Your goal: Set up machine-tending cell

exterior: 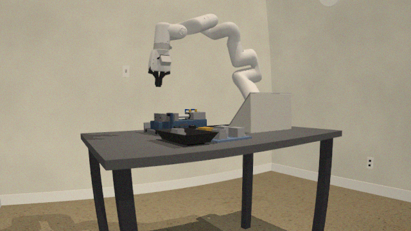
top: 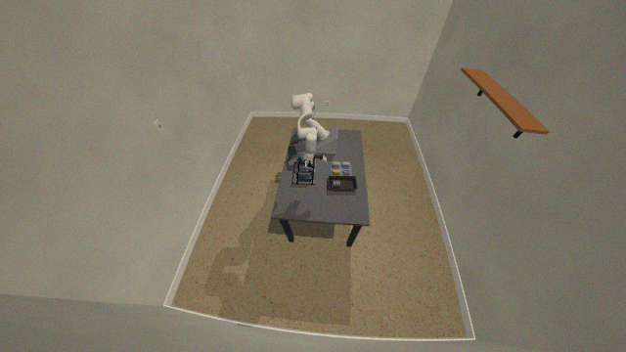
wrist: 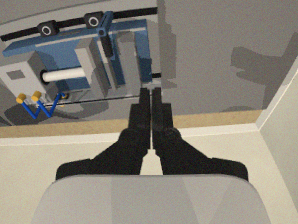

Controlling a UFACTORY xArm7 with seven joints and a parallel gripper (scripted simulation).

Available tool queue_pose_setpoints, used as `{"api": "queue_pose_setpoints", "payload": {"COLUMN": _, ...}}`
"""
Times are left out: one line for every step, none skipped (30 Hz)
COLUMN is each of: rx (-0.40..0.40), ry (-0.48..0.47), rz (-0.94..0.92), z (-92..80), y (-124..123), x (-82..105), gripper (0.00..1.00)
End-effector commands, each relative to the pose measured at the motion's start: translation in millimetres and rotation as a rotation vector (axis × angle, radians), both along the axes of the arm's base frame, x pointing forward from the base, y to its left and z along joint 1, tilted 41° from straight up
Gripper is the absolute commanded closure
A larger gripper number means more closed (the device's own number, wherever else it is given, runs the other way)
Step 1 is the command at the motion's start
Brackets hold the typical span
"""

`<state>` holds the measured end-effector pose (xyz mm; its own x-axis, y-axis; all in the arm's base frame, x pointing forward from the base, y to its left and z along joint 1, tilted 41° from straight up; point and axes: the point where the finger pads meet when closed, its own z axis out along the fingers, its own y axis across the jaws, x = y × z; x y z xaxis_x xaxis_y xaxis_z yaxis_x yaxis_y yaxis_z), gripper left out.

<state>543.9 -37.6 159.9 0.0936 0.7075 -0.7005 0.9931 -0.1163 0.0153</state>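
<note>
One grey table, four dark legs. One white arm on grey pedestal at table's 3 o'clock end in exterior view. One blue-grey vise at table centre. One black outfeed tray just at vise's 6 o'clock, infeed plate at tray's 3 o'clock, yellow blank on it. Gripper high at vise's 11 o'clock, touching nothing, fingers pressed together, empty. One orange wall shelf, well apart.

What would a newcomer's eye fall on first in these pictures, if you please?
Most likely the white arm, arching from its grey pedestal with the black gripper shut on nothing, high above the blue vise. Next, the dark outfeed tray in front of the vise on the grey table, then the orange wall shelf.
</note>
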Motion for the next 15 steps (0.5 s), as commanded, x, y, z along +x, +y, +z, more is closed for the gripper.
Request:
{"api": "queue_pose_setpoints", "payload": {"rx": 0.014, "ry": 0.002, "rz": 0.005, "z": 21.7, "y": -28, "x": -18.7, "gripper": 1.0}}
{"api": "queue_pose_setpoints", "payload": {"rx": 0.019, "ry": 0.008, "rz": 0.004, "z": 24.5, "y": -36, "x": -24.3, "gripper": 1.0}}
{"api": "queue_pose_setpoints", "payload": {"rx": 0.025, "ry": 0.013, "rz": 0.003, "z": 26.8, "y": -43, "x": -30.0, "gripper": 1.0}}
{"api": "queue_pose_setpoints", "payload": {"rx": 0.032, "ry": 0.019, "rz": 0.002, "z": 28.6, "y": -50, "x": -36.0, "gripper": 1.0}}
{"api": "queue_pose_setpoints", "payload": {"rx": 0.039, "ry": 0.026, "rz": 0.001, "z": 29.9, "y": -58, "x": -42.4, "gripper": 1.0}}
{"api": "queue_pose_setpoints", "payload": {"rx": 0.048, "ry": 0.034, "rz": 0.0, "z": 30.7, "y": -65, "x": -49.0, "gripper": 1.0}}
{"api": "queue_pose_setpoints", "payload": {"rx": 0.057, "ry": 0.042, "rz": 0.0, "z": 30.8, "y": -72, "x": -55.9, "gripper": 1.0}}
{"api": "queue_pose_setpoints", "payload": {"rx": 0.067, "ry": 0.051, "rz": -0.001, "z": 30.4, "y": -78, "x": -63.0, "gripper": 1.0}}
{"api": "queue_pose_setpoints", "payload": {"rx": 0.067, "ry": 0.051, "rz": -0.001, "z": 30.4, "y": -78, "x": -63.0, "gripper": 1.0}}
{"api": "queue_pose_setpoints", "payload": {"rx": 0.067, "ry": 0.051, "rz": -0.001, "z": 30.4, "y": -78, "x": -63.0, "gripper": 1.0}}
{"api": "queue_pose_setpoints", "payload": {"rx": 0.075, "ry": 0.058, "rz": 0.0, "z": 29.7, "y": -83, "x": -68.4, "gripper": 1.0}}
{"api": "queue_pose_setpoints", "payload": {"rx": 0.078, "ry": 0.061, "rz": 0.0, "z": 29.4, "y": -85, "x": -70.7, "gripper": 1.0}}
{"api": "queue_pose_setpoints", "payload": {"rx": 0.079, "ry": 0.062, "rz": 0.0, "z": 29.3, "y": -85, "x": -71.0, "gripper": 1.0}}
{"api": "queue_pose_setpoints", "payload": {"rx": 0.079, "ry": 0.062, "rz": 0.0, "z": 29.3, "y": -85, "x": -71.0, "gripper": 1.0}}
{"api": "queue_pose_setpoints", "payload": {"rx": 0.079, "ry": 0.062, "rz": 0.0, "z": 29.3, "y": -85, "x": -71.0, "gripper": 1.0}}
